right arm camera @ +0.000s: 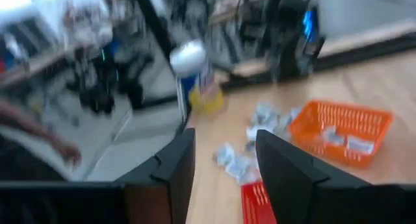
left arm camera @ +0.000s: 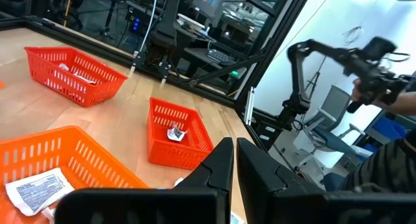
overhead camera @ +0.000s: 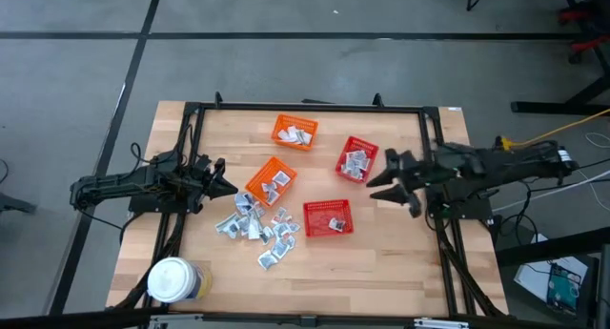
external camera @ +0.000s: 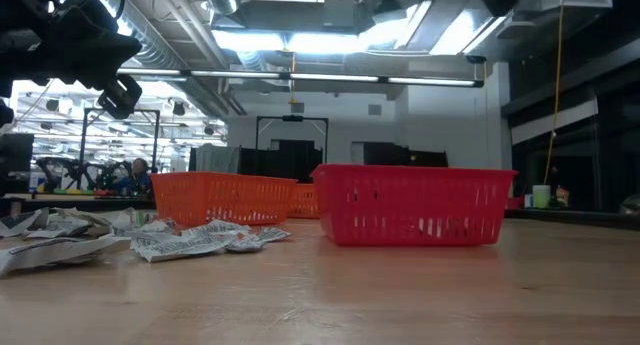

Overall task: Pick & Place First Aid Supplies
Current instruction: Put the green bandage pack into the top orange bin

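Note:
The first aid supplies are small silvery-white sachets. Several lie in a loose pile (overhead camera: pixel 253 224) on the wooden table, and the low view shows them at the left (external camera: pixel 190 240). Others lie inside the two orange baskets (overhead camera: pixel 295 132) (overhead camera: pixel 273 179) and the two red baskets (overhead camera: pixel 357 160) (overhead camera: pixel 327 217). My left gripper (overhead camera: pixel 225 182) is shut and empty, held level beside the middle orange basket on its left; its fingers meet in the left wrist view (left arm camera: pixel 232 164). My right gripper (overhead camera: pixel 385 176) is open and empty, raised to the right of the red baskets, with nothing between its fingers (right arm camera: pixel 224 165).
A large round jar with a white lid (overhead camera: pixel 173 279) stands at the table's near left corner. A black frame (overhead camera: pixel 305 108) runs round the table's edges. Bare wood lies along the near edge, to the right of the jar (overhead camera: pixel 381 281).

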`<move>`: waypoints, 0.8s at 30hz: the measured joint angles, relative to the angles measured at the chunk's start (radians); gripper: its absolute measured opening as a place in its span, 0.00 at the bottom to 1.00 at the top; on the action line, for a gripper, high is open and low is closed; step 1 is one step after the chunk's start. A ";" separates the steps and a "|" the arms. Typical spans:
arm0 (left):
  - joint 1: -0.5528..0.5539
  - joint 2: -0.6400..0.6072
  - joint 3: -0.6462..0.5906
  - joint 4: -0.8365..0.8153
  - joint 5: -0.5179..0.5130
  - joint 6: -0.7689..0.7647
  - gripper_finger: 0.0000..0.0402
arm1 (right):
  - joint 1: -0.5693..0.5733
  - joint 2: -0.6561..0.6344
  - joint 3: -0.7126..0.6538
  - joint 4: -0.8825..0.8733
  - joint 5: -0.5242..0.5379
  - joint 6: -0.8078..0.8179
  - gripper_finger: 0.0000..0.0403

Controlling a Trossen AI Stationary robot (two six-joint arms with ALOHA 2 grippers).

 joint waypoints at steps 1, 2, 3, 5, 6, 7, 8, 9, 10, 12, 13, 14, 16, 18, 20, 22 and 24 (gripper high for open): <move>0.000 0.000 0.000 0.000 0.000 0.000 0.04 | 0.021 -0.045 -0.046 0.040 0.049 0.021 0.40; 0.000 0.000 0.000 0.000 0.000 0.000 0.04 | 0.041 -0.084 -0.093 0.076 0.100 0.034 0.40; 0.000 0.000 0.000 0.000 0.000 0.000 0.04 | 0.059 -0.116 -0.137 0.118 0.152 0.046 0.40; 0.000 0.000 0.000 0.001 0.000 0.000 0.04 | 0.090 -0.168 -0.220 0.198 0.232 0.053 0.40; 0.000 0.000 0.000 0.001 0.000 0.000 0.04 | 0.102 -0.187 -0.261 0.243 0.257 0.049 0.40; 0.000 0.000 0.000 0.001 0.000 0.000 0.04 | 0.110 -0.204 -0.299 0.287 0.261 0.034 0.40; 0.000 0.000 0.000 0.001 0.000 0.000 0.04 | 0.115 -0.219 -0.338 0.332 0.260 0.013 0.40; 0.000 0.000 0.000 0.001 0.000 0.000 0.04 | 0.118 -0.234 -0.376 0.382 0.252 -0.007 0.40; 0.000 0.000 0.000 0.001 0.000 0.000 0.04 | 0.119 -0.248 -0.413 0.430 0.233 -0.018 0.40; 0.000 0.000 0.000 0.001 0.000 0.000 0.04 | 0.119 -0.280 -0.492 0.533 0.203 -0.024 0.40; 0.000 0.000 0.000 0.001 0.000 0.000 0.04 | 0.119 -0.295 -0.523 0.577 0.200 -0.030 0.40; 0.000 0.000 0.000 0.001 0.000 0.000 0.04 | 0.119 -0.311 -0.555 0.615 0.199 -0.037 0.40; 0.000 0.000 0.000 0.001 0.000 0.000 0.04 | 0.119 -0.342 -0.601 0.647 0.199 -0.058 0.40; 0.000 0.000 0.000 0.001 0.000 0.000 0.04 | 0.119 -0.378 -0.631 0.651 0.200 -0.069 0.40; 0.000 0.000 0.000 0.001 0.000 0.000 0.04 | 0.119 -0.417 -0.658 0.647 0.200 -0.078 0.40; 0.000 0.000 0.000 0.001 0.000 0.000 0.04 | 0.119 -0.459 -0.680 0.641 0.201 -0.099 0.40; 0.000 0.000 0.000 0.001 0.000 0.000 0.04 | 0.119 -0.510 -0.704 0.609 0.217 -0.113 0.40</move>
